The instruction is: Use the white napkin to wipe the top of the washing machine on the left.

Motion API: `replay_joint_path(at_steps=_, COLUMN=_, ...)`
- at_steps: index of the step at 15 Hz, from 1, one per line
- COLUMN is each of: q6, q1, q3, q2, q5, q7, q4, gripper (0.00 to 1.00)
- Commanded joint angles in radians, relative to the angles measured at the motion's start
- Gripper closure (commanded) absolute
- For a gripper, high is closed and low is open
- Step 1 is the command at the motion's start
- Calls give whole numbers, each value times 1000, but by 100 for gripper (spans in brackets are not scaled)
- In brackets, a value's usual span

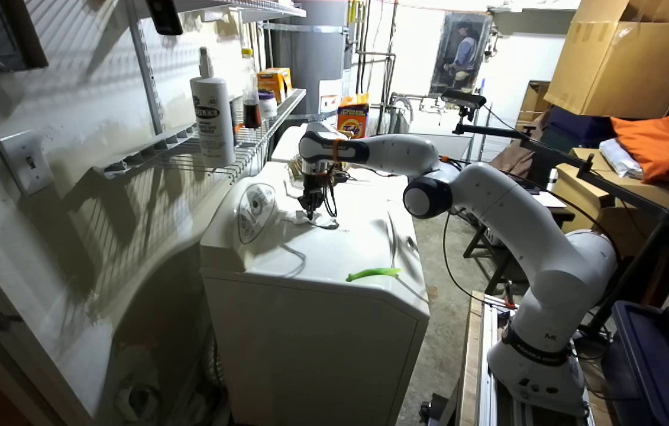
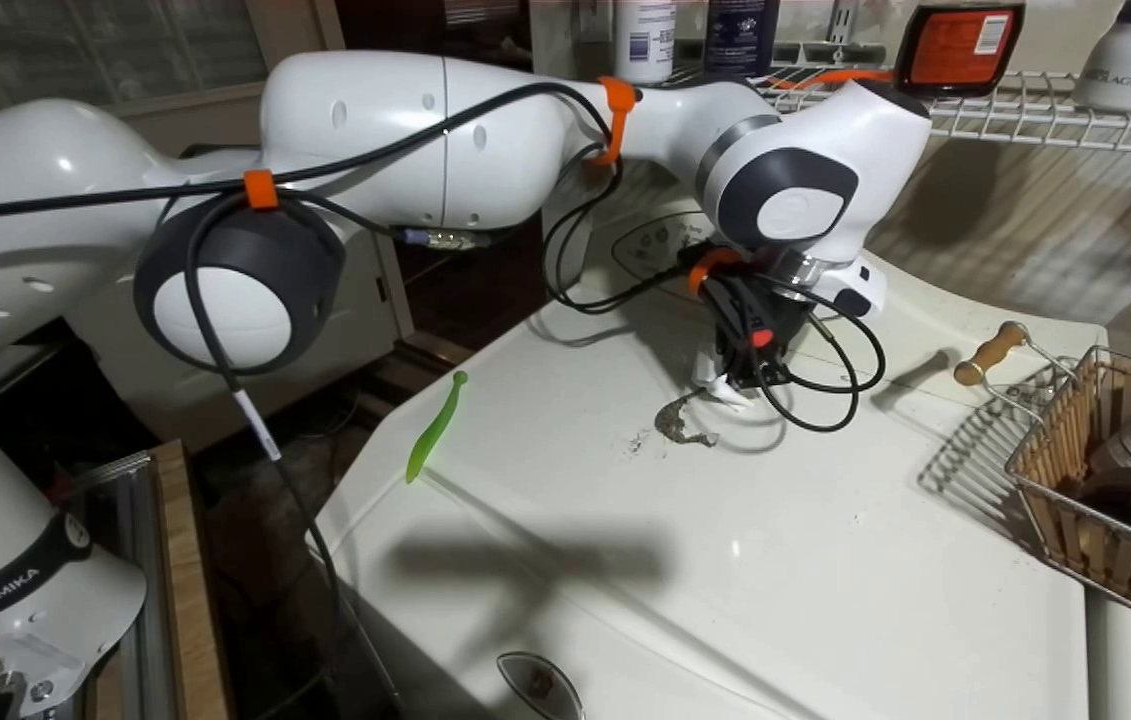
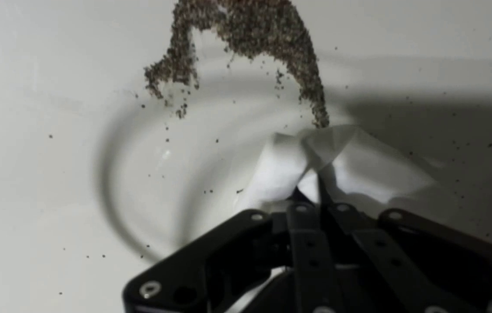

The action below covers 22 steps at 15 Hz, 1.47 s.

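The washing machine [image 1: 310,337] is a white boxy top-loader, and its flat lid [image 2: 805,550] spreads out below the arm. My gripper [image 3: 319,198] points down at the lid and is shut on the white napkin [image 3: 372,169]. Folds of the napkin fan out past the fingertips and lie against the lid; the part between the fingers is hidden. In an exterior view, only small white bits of the napkin [image 2: 725,392] show under the gripper. A curved band of dark granules [image 3: 267,30] lies just beyond the napkin, one end touching its edge, with specks scattered around.
A green worm-shaped strip [image 2: 435,430] lies near the lid's edge. Beside the lid stands a wire basket [image 2: 1025,462] with a wooden handle. Behind the machine's control panel [image 1: 256,213], a wall shelf [image 1: 162,158] carries a white spray bottle [image 1: 213,121]. Cables loop around the wrist.
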Motion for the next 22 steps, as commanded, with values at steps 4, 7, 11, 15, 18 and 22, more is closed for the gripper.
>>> replay_joint_path(at_steps=4, q6=-145, q1=14, q3=-52, q2=17, q5=-41, q7=25, q4=-41, gripper=99)
replay_joint_path(at_steps=7, q6=-192, q1=25, q3=-65, q2=18, q5=-50, q7=13, q4=-40, gripper=99)
replay_joint_path(at_steps=11, q6=-120, q1=37, q3=-67, q2=34, q5=-61, q7=-39, q4=-10, gripper=99)
replay_joint_path(at_steps=15, q6=-52, q1=50, q3=-65, q2=22, q5=-61, q7=-62, q4=11, gripper=99)
replay_joint_path(at_steps=18, q6=-14, q1=60, q3=-57, q2=1, q5=-45, q7=-38, q4=4, gripper=99)
replay_joint_path(at_steps=22, q6=56, q1=82, q3=-57, q2=-20, q5=-43, q7=-25, q4=-1, gripper=99)
